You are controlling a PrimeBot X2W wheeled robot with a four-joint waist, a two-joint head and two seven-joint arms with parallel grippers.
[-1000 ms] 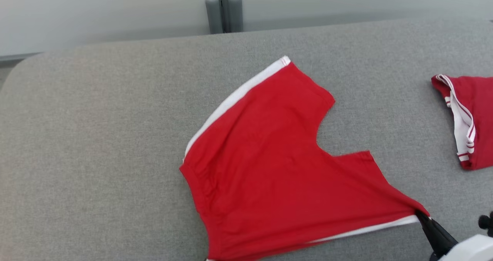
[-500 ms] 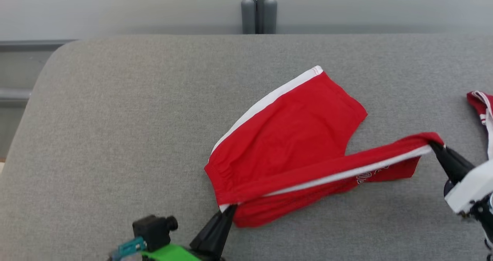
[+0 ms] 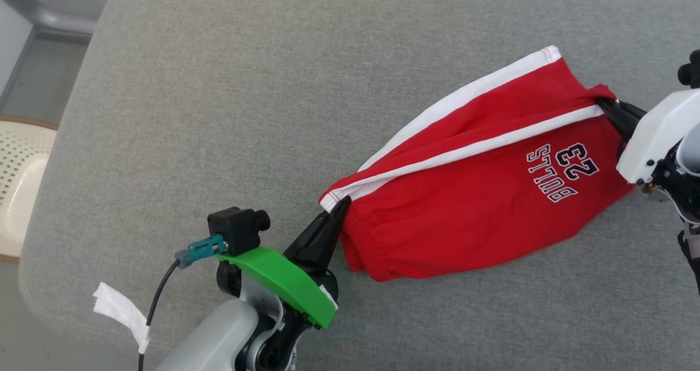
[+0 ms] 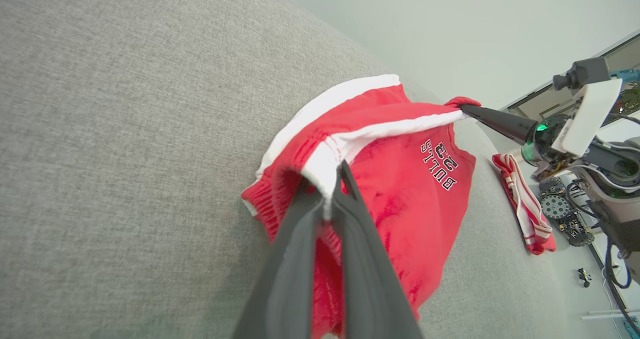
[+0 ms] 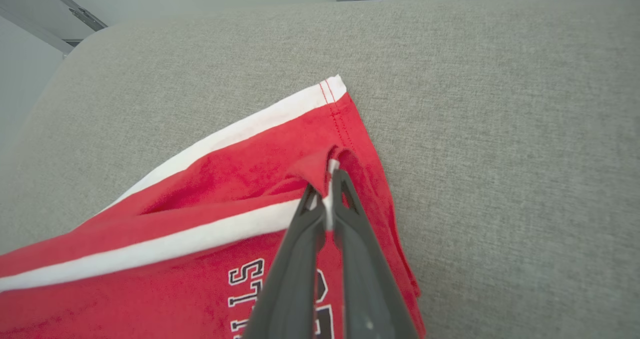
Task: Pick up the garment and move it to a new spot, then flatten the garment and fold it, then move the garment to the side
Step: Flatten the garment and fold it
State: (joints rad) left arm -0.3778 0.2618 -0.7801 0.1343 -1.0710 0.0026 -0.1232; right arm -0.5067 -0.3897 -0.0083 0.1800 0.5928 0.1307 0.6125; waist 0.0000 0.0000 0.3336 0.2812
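The garment (image 3: 465, 179) is a pair of red shorts with white side stripes and a "BULLS 23" print, folded in half on the grey cushion with the print facing up. My left gripper (image 3: 342, 204) is shut on the waistband corner at the fold's left end; the left wrist view has its fingertips (image 4: 345, 171) pinching the white stripe of the garment (image 4: 400, 179). My right gripper (image 3: 604, 104) is shut on the leg hem corner at the right end. The right wrist view has that gripper (image 5: 330, 176) clamped on the hem of the garment (image 5: 200, 179).
The grey cushion (image 3: 219, 86) spreads wide to the left and behind the shorts. A second red-and-white garment (image 4: 525, 209) lies further right on it. A pale perforated basket (image 3: 16, 168) stands beyond the cushion's left edge.
Both grippers have carried the near edge of the shorts up and over onto the far leg, so the printed side now faces up. The head camera has also tilted down and shifted.
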